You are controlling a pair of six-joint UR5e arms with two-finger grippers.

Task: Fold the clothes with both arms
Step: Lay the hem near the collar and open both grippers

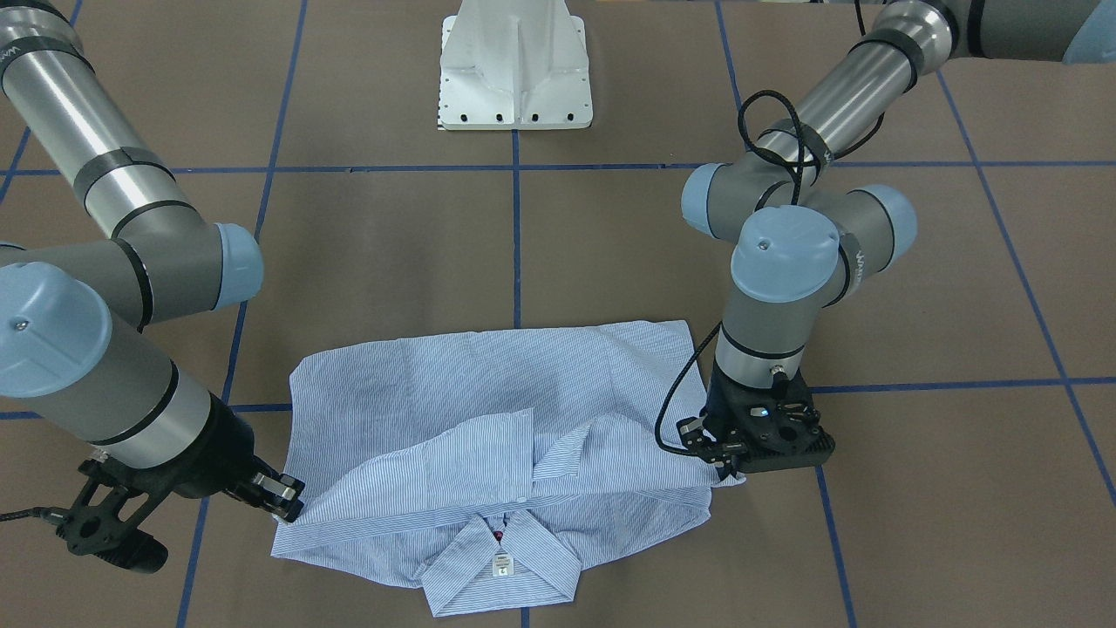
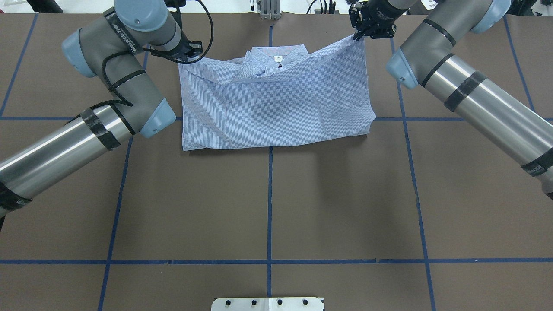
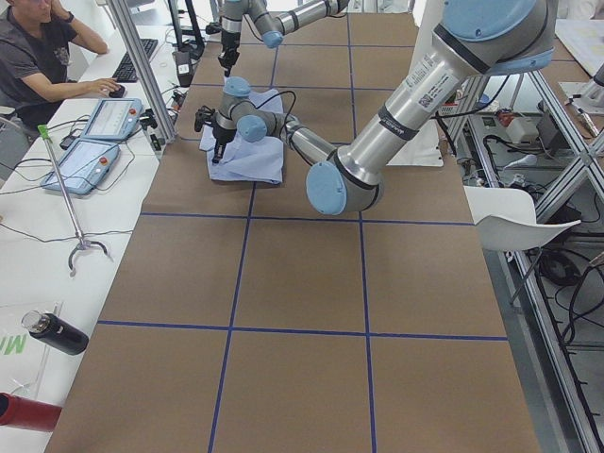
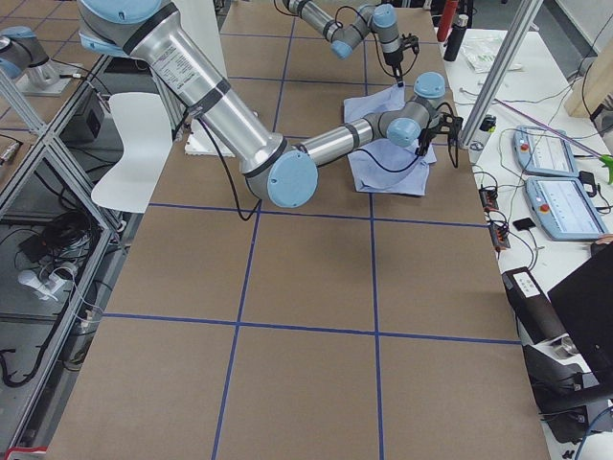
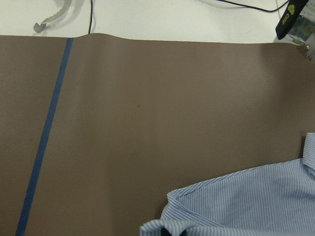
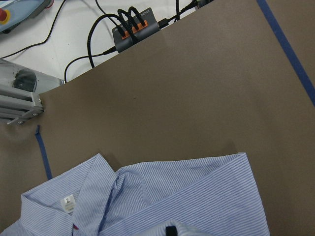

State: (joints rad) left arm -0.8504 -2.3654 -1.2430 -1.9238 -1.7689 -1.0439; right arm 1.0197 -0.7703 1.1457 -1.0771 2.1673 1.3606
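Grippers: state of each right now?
Left gripper: closed, pinching a collar-end corner of the shirt.
Right gripper: closed, pinching the shirt's other collar-end corner.

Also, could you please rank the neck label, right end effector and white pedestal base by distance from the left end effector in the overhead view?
From the left end effector:
1. Neck label, at the shirt's top middle.
2. Right end effector, gripping the opposite top corner.
3. White pedestal base, bottom centre.

Neck label [image 6: 68,201] on shirt [image 6: 197,196]: "2".
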